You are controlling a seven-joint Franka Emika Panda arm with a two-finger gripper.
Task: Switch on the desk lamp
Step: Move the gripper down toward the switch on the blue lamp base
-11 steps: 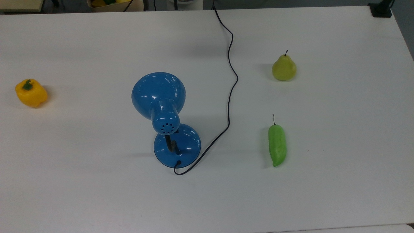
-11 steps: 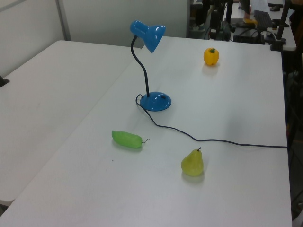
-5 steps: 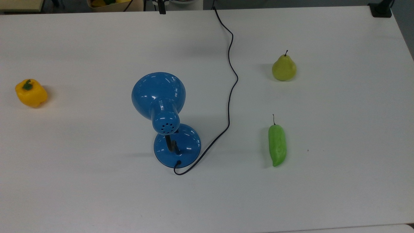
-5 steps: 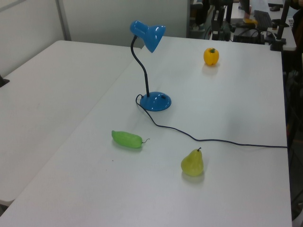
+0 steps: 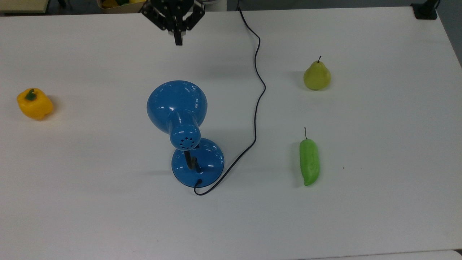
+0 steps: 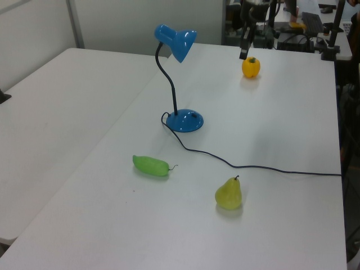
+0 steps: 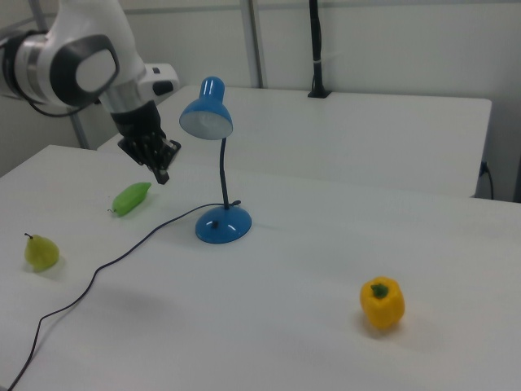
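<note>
The blue desk lamp stands mid-table, its bell shade [image 5: 177, 104] leaning over the round base [image 5: 209, 160] on a black bent neck [image 6: 169, 84]. Its thin black cord [image 5: 257, 90] runs off the far edge in the top view. No glow shows on the table under the shade [image 7: 205, 114]. My gripper [image 5: 178, 38] hangs above the table near the top view's upper edge, well apart from the lamp, fingers shut together and holding nothing. In the right view the gripper [image 7: 161, 173] is to the shade's left; in the left view the gripper [image 6: 243, 53] is beside the yellow pepper.
A yellow bell pepper [image 5: 34, 104] lies at the top view's far left. A pear [image 5: 317, 76] and a green chili [image 5: 309, 161] lie at the top view's right. The cord loops near the base [image 5: 202, 191]. A second white table [image 6: 50, 112] adjoins.
My gripper has come into the top view from its upper edge and moved toward the lamp. The lamp and the fruits have not moved.
</note>
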